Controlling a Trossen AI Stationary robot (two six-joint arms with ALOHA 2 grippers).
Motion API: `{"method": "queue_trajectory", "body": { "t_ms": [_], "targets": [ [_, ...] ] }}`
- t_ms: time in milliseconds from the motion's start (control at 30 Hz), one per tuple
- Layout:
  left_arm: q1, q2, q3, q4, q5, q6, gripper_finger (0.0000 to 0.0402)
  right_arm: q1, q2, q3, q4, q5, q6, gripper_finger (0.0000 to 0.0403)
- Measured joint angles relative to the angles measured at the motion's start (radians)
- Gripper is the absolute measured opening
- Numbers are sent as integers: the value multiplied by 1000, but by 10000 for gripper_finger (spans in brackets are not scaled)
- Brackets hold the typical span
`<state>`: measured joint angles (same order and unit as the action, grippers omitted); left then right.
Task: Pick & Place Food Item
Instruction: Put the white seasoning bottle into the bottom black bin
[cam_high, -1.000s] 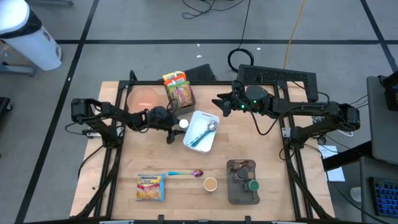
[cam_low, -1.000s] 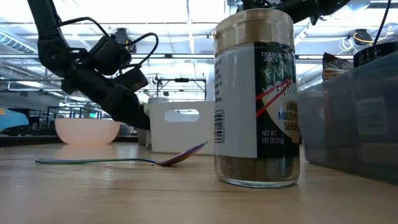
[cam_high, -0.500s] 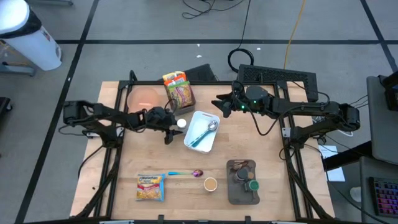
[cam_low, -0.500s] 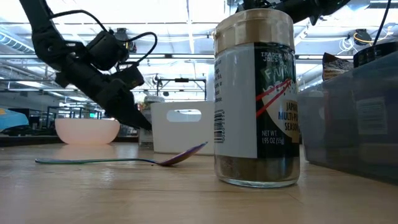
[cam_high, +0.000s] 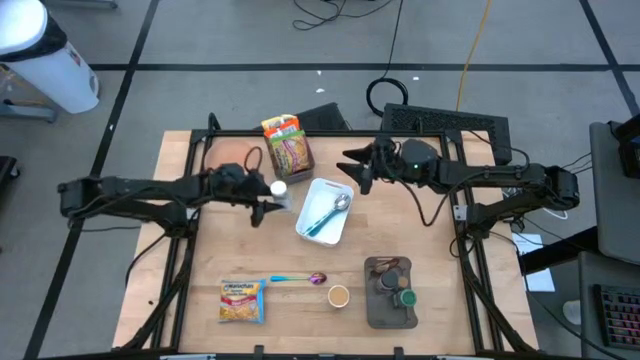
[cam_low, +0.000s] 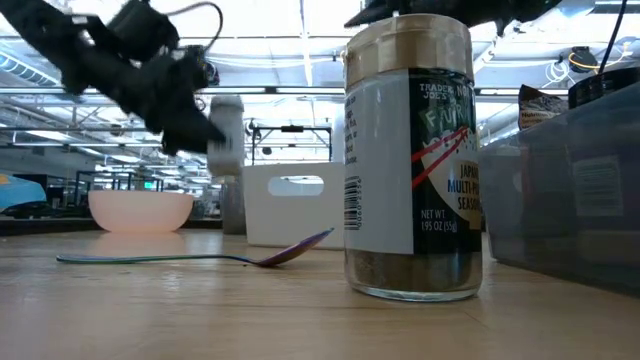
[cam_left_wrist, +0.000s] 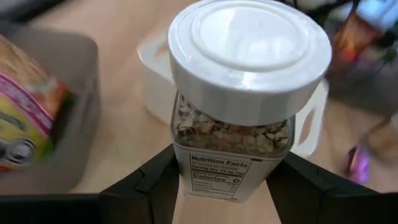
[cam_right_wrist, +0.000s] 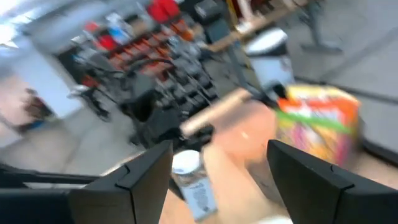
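Left gripper (cam_left_wrist: 227, 186): I have it clenched on the white-lidded seasoning jar (cam_left_wrist: 239, 109), lifted clear (so it can travel)
Right gripper (cam_right_wrist: 211, 180): fingers spread, empty, waiting just right of centre

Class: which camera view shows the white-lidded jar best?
The left wrist view: the jar fills it, showing lid, contents and label. The high view shows only its lid; the low view a blurred side; the right wrist view shows it small and blurred.
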<state>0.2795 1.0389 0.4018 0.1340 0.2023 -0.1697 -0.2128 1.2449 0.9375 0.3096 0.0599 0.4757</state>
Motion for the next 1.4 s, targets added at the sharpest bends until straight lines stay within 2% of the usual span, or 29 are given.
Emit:
{"method": "queue_trajectory", "body": {
  "t_ms": [133, 233, 433, 633, 867, 1100, 1233, 1400],
  "targets": [
    [-7, -93, 135, -228, -48, 10, 208, -1, -1, 5, 129, -70, -27, 254],
    [-36, -91, 308, -459, -116, 85, 208, -1, 0, 64, 64, -120, -94, 254],
    [-74, 59, 685, -766, -153, 80, 208, 6, 0, 316, -353, -203, -338, 254],
    [-126, 331, 1071, -1025, -214, 76, 208, 23, 19, 510, -754, -219, -556, 254],
    [-197, 618, 1416, -1182, -211, 76, 208, 40, 17, 524, -807, -219, -605, 254],
    [-235, 806, 1698, -1301, -208, 45, 208, 63, 14, 524, -848, -222, -622, 254],
    [-238, 881, 1813, -1366, -202, 36, 208, 71, 14, 524, -845, -275, -619, 254],
    [-237, 923, 1864, -1406, -192, 33, 208, 71, 30, 524, -860, -280, -601, 254]
  ]
}}
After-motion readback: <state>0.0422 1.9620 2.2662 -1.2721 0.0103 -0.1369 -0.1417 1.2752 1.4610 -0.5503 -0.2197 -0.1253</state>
